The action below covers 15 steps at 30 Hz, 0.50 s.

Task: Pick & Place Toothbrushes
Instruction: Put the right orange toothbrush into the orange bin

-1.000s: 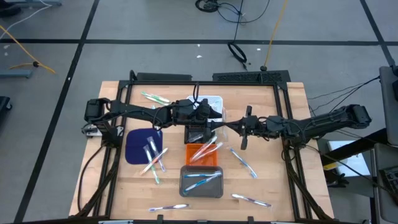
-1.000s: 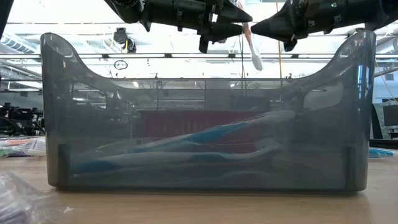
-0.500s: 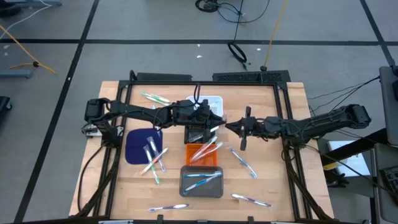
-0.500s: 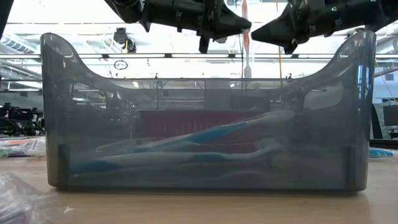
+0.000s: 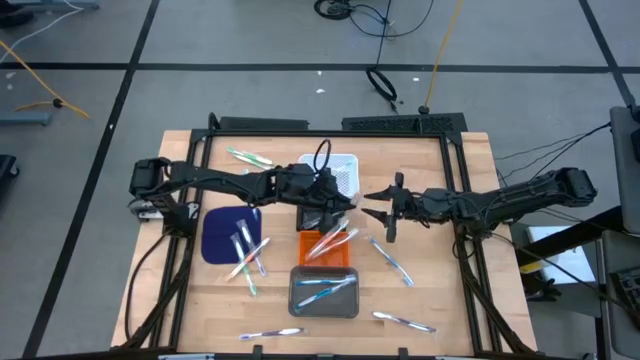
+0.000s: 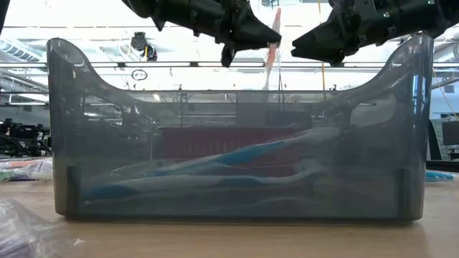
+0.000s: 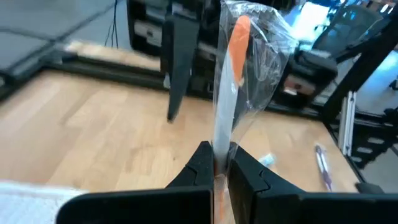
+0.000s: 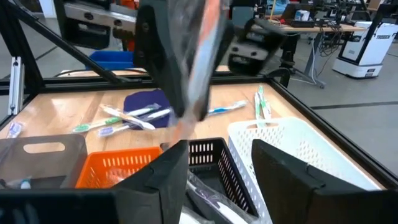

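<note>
Left claw [image 7: 215, 167] pinches a wrapped orange toothbrush [image 7: 229, 81] above the counter's middle — right claw [image 8: 214, 165], just beside, gapes empty.

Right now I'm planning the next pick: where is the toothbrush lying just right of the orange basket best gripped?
Mid-handle of the toothbrush, from straight above, closing across its thin width. It lies flat and diagonal on bare wood, apart from the orange basket, so turn the wrist to match.
</note>
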Each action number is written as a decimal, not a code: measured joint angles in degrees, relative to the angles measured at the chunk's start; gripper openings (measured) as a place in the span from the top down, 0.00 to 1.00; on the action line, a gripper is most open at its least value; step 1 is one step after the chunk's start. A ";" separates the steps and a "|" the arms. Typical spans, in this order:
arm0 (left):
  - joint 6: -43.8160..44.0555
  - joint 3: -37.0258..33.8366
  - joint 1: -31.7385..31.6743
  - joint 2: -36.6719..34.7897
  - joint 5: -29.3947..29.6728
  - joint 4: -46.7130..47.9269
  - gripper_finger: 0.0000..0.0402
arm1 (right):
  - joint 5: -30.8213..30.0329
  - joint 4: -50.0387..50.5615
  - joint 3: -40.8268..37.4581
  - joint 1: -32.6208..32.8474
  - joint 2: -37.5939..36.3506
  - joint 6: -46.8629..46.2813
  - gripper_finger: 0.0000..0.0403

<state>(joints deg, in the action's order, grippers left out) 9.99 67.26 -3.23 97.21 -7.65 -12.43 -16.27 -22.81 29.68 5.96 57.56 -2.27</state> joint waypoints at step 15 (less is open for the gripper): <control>5.86 -0.04 6.17 -1.70 0.12 15.35 0.98 | -0.07 2.07 -0.01 0.00 -0.04 -0.03 0.59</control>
<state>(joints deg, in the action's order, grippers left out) 15.85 67.22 2.93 95.50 -7.53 2.91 -16.34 -20.75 29.67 5.96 57.52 -2.31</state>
